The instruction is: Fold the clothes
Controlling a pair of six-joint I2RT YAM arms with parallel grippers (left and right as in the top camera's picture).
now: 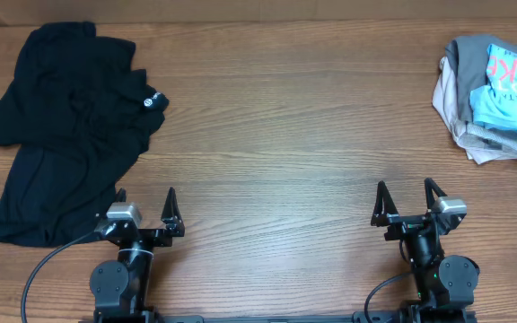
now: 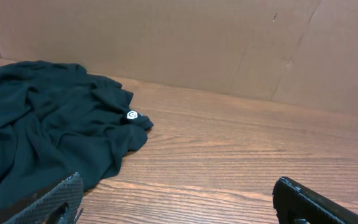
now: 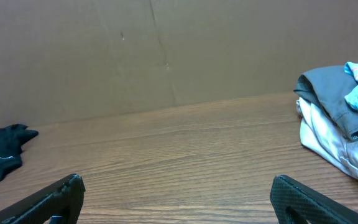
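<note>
A crumpled black garment [image 1: 65, 126] with a small white logo lies at the table's far left; it also shows in the left wrist view [image 2: 42, 137] and its edge in the right wrist view [image 3: 2, 155]. A pile of clothes [image 1: 496, 94], grey, beige and light blue, sits at the far right and shows in the right wrist view [image 3: 344, 118]. My left gripper [image 1: 146, 205] is open and empty near the front edge, just right of the black garment's lower part [image 2: 179, 199]. My right gripper [image 1: 407, 199] is open and empty at the front right [image 3: 178, 199].
The wooden table [image 1: 276, 135] stretches between the two clothing heaps. A brown cardboard wall [image 2: 197, 43] stands behind the table's far edge. Black cables run from each arm base at the front edge.
</note>
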